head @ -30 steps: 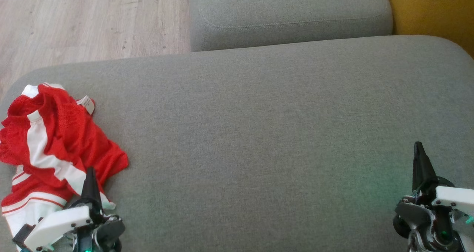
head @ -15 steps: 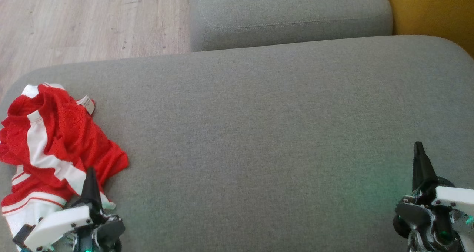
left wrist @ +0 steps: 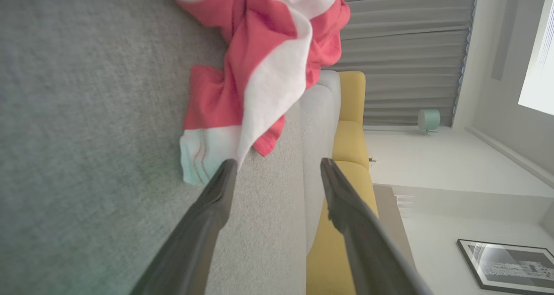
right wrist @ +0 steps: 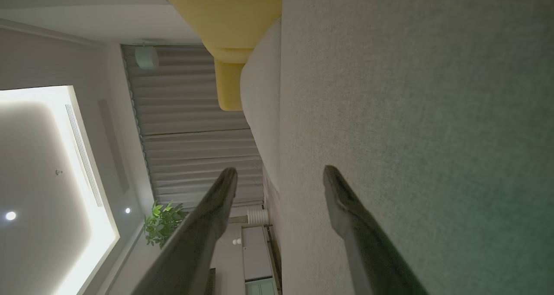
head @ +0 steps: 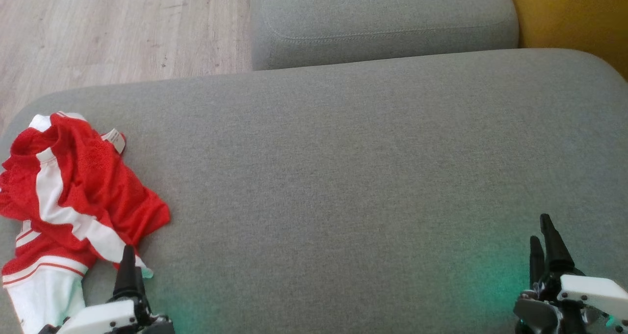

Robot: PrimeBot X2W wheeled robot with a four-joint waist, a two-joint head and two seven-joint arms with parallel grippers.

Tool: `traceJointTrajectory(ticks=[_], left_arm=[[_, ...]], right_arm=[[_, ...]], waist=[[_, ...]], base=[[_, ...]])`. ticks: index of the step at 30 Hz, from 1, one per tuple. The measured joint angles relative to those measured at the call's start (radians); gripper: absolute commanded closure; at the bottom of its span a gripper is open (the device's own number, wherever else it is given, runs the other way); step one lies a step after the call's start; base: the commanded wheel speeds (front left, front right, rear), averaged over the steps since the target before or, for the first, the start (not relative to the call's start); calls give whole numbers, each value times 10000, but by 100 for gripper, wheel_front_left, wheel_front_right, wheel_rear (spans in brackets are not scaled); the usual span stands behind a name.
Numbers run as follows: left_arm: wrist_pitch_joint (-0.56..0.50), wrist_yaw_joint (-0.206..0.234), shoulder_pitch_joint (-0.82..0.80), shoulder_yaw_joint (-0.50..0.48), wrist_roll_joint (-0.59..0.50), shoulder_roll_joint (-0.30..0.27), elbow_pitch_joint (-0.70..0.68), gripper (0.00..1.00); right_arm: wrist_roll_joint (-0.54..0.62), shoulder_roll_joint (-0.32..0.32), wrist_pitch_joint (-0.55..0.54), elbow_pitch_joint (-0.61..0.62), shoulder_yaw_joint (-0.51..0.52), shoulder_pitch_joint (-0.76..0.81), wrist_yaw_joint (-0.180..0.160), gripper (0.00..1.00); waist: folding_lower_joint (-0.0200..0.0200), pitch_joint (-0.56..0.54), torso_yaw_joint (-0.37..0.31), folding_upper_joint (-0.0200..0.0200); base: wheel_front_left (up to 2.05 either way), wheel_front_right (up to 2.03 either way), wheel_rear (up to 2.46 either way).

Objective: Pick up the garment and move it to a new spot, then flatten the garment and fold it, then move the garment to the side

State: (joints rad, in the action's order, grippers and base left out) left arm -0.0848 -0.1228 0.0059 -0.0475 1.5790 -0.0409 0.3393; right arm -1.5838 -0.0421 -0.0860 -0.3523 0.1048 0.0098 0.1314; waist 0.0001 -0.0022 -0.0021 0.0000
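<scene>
**Inspector:** What has changed since the last check?

**Assistant:** Both grippers sit lower in the head view, and their fingers, together before, have parted.

**Inspector:** Left gripper [left wrist: 277, 163]?

**Assistant:** Fingers apart, nothing between them. One fingertip is just beside a white corner of the garment [head: 73, 192]; I cannot tell if they touch.

**Inspector:** Right gripper [right wrist: 279, 170]?

**Assistant:** Fingers apart, empty, over bare cushion [head: 343, 177], well apart from the garment.

**Inspector:** Garment's position?

**Assistant:** Red and white, crumpled, at the cushion's left end.
</scene>
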Motion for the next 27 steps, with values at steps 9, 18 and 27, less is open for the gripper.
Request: traceJointTrajectory(ticks=[9, 18, 27], left_arm=[[293, 0, 5, 96, -1241, 0, -384, 0], [525, 56, 28, 259, -2765, -2, -844, 0], [790, 357, 229, 621, -4270, -10, -1177, 0]], right_arm=[[1156, 0, 265, 169, -201, 0, 0, 0], [2757, 0, 516, 326, -491, 6, 0, 0], [4205, 0, 780, 506, -851, 23, 0, 0]], waist=[[0, -47, -28, 0], [0, -152, -44, 0], [0, -274, -69, 0]], base=[[0, 0, 0], [0, 0, 0], [0, 0, 0]])
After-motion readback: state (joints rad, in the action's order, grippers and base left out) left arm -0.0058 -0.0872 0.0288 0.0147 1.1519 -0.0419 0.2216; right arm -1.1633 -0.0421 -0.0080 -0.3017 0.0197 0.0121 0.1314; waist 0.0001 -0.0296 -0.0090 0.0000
